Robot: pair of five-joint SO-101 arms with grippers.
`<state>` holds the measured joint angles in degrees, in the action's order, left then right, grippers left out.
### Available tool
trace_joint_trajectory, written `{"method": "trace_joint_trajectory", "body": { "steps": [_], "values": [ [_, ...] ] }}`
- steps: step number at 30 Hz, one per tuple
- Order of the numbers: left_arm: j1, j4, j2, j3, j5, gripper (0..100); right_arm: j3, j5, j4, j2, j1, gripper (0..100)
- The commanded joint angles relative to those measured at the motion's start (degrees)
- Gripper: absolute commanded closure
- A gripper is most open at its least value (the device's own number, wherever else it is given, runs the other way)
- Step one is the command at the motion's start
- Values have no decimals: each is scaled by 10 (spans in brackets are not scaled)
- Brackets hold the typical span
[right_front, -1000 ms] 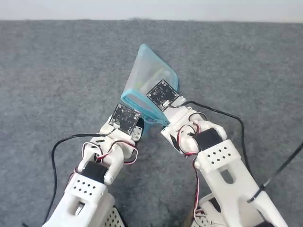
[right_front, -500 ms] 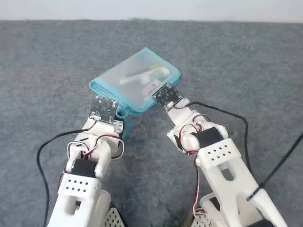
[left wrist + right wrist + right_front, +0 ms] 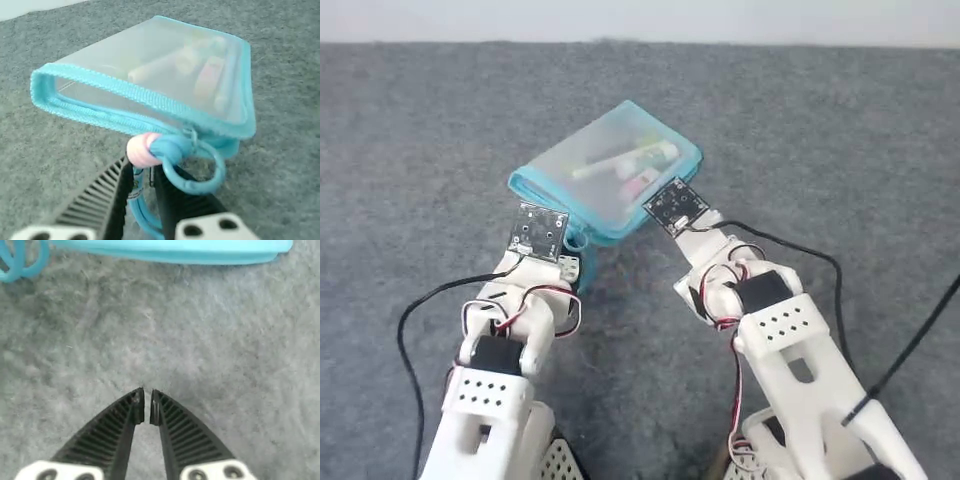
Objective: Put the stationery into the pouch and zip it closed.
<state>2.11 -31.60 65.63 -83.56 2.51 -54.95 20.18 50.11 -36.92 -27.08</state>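
Left wrist view has the left gripper point(image 3: 142, 175) pinched narrow on the turquoise zip cord point(image 3: 136, 201) below its pink bead point(image 3: 141, 150). Just beyond, the frosted, turquoise-edged pouch point(image 3: 150, 70) lies on the grey felt table point(image 3: 50, 140), stationery point(image 3: 165, 62) inside. Right wrist view adds the right gripper point(image 3: 146, 404), nearly closed on nothing, near the pouch's edge
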Motion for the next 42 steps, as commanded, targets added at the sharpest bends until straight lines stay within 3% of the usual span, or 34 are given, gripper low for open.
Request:
{"method": "trace_joint_trajectory", "body": {
  "steps": [1, 6, 16, 24, 35, 42],
  "values": [
    [16, -34, 25, 58, 5, 991, -11, 26, -43, -21, -41, 920],
    [80, -113, 26, 95, 15, 991, -45, 30, -145, -15, -71, 786],
    [87, -159, 26, 126, 15, 991, -121, 106, -359, -15, -107, 783],
    [89, -186, 25, 145, 29, 991, -149, 117, -371, -17, -109, 783],
    [84, -215, 25, 166, 32, 991, -142, 221, -404, -11, -109, 783],
    [83, -216, 25, 165, 32, 991, -102, 247, -444, 85, -108, 816]
  ]
}}
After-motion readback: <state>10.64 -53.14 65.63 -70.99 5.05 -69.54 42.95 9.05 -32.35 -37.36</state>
